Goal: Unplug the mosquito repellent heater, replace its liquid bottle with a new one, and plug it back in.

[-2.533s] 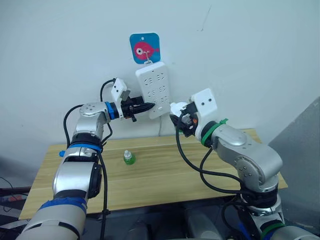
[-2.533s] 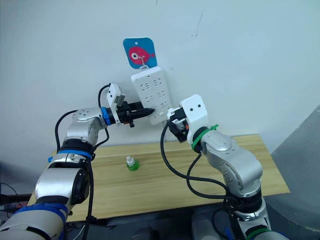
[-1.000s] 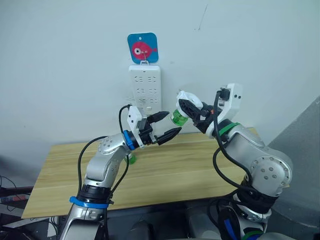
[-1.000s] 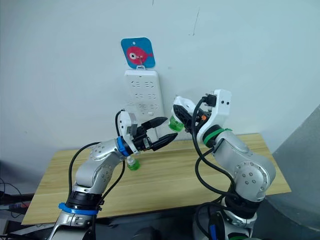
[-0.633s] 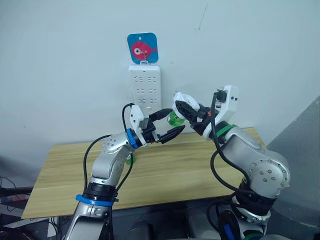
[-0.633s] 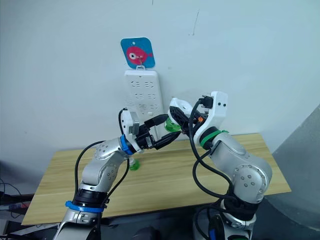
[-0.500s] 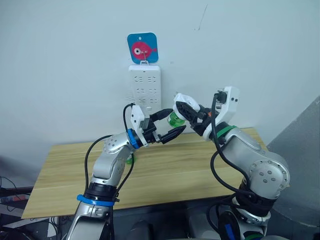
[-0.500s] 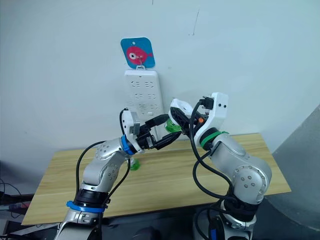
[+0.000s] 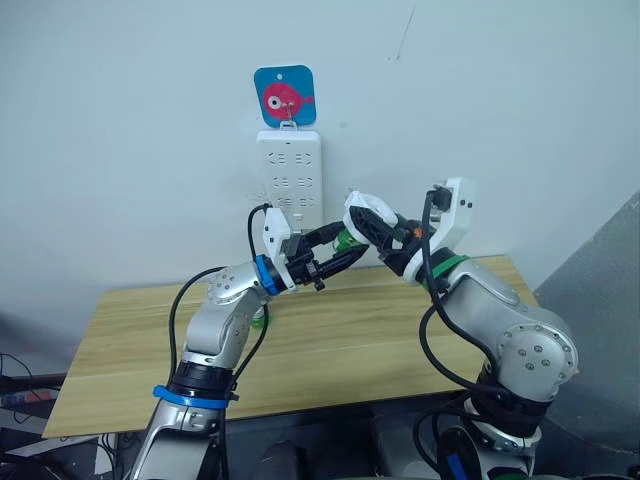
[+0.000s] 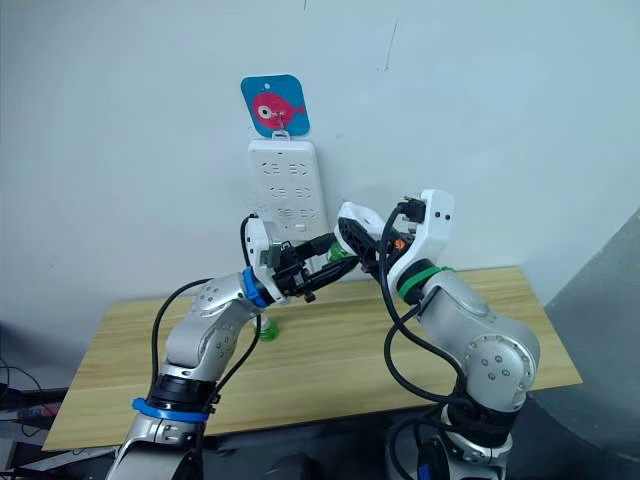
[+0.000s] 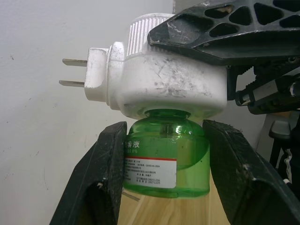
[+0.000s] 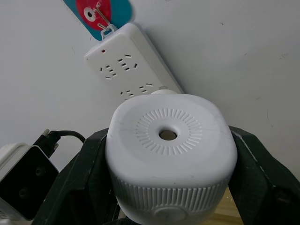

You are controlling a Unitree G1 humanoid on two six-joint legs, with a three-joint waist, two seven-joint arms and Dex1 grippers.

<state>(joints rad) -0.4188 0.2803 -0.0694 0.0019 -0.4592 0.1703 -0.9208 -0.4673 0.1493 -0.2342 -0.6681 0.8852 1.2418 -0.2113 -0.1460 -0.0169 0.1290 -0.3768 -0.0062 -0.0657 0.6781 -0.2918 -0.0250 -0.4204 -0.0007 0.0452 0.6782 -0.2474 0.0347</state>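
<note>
Right gripper [image 9: 362, 218] was clamped on the mosquito repellent heater [image 12: 169, 154], one black finger on each flank of its white body, holding it in the air over the far part of the bench [image 9: 330, 345] and just right of the wall power strip [image 9: 289, 178]. From the left wrist camera, its two metal prongs [image 11: 74, 72] were bare and pointed away from the body, plugged into nothing, with the plain wall behind them. Beneath the heater hung its liquid bottle [image 11: 167, 157], translucent green with a white label, screwed into the underside. Left gripper [image 11: 165, 173] was parted around that bottle, its fingers [image 11: 107, 168] standing on either side; whether the pads actually pressed the plastic could not be told. Both arms met in front of the lower end of the strip, partly hiding it in the head views. Above the strip hung a blue card with a pink fish [image 9: 286, 97], hooked to the wall. Down on the bench, behind the left forearm, the new one [image 10: 267, 328] showed as a patch of green, well apart from both grippers and mostly hidden by the arm.
</note>
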